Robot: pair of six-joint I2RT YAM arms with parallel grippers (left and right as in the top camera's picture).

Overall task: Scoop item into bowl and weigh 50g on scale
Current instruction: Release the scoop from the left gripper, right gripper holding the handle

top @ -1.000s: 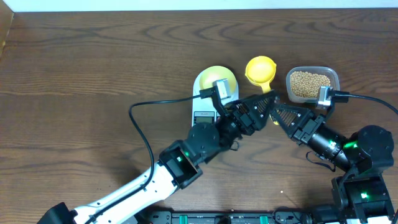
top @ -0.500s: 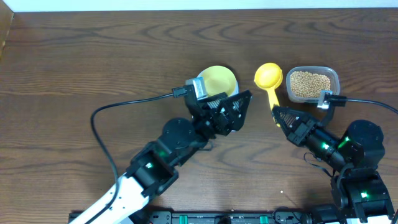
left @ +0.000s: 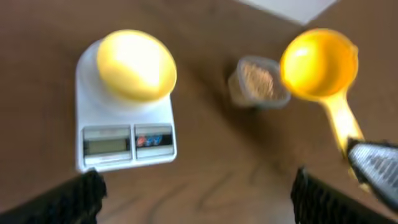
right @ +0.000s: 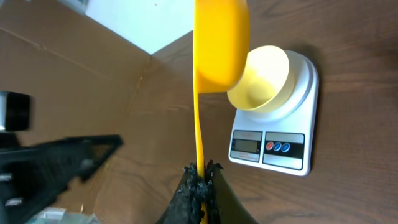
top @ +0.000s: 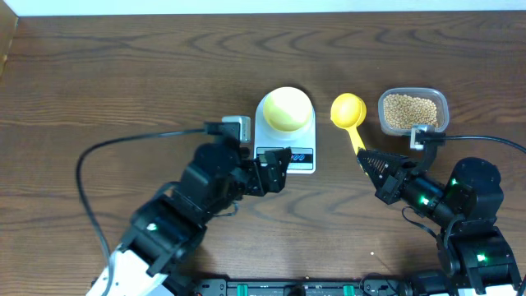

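Yellow scoop (top: 348, 111), handle clamped in the right fingers (top: 374, 164), points away from them, its cup just left of the beans (top: 409, 113); left fingers (left: 78, 198) spread, empty

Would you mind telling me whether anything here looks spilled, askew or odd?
Nothing stands out. The bowl sits squarely on the scale, the beans are in their tub, and the right hand holds the empty yellow scoop by its handle. One tiny pale speck on the table is too small to identify.
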